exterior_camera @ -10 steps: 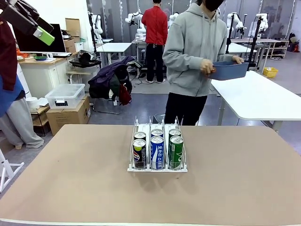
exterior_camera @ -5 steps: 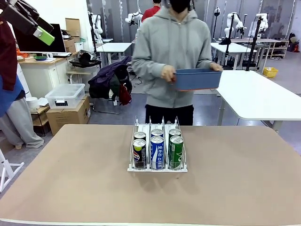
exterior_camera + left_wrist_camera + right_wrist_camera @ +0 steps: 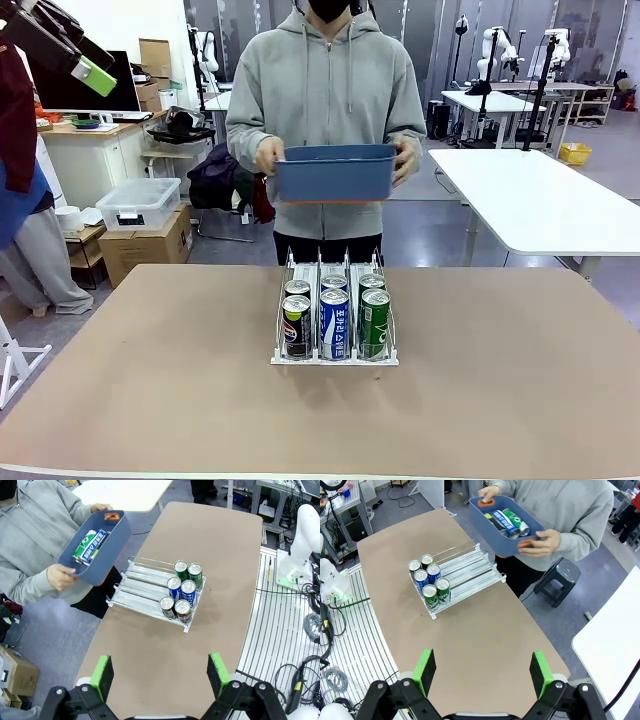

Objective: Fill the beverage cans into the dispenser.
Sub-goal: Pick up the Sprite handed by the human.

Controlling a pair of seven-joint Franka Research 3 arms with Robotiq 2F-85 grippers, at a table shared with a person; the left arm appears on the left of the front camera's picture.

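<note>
Cans, six slim tall ones in black, blue-and-white and green, stand in two rows at the near end of the low clear wire rack on the brown table. At the far side a person holds a blue plastic bin with more cans inside. The left tool and the right tool hang high over the table, both wide and holding nothing.

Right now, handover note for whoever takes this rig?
Left gripper: open, empty, high over the table. Right gripper: same.
Dispenser: mid-table, six cans loaded at its front, two per lane.
Person at the far edge holds a blue bin with more cans lying in it.
To do: load the bin's cans into the lanes behind.
</note>
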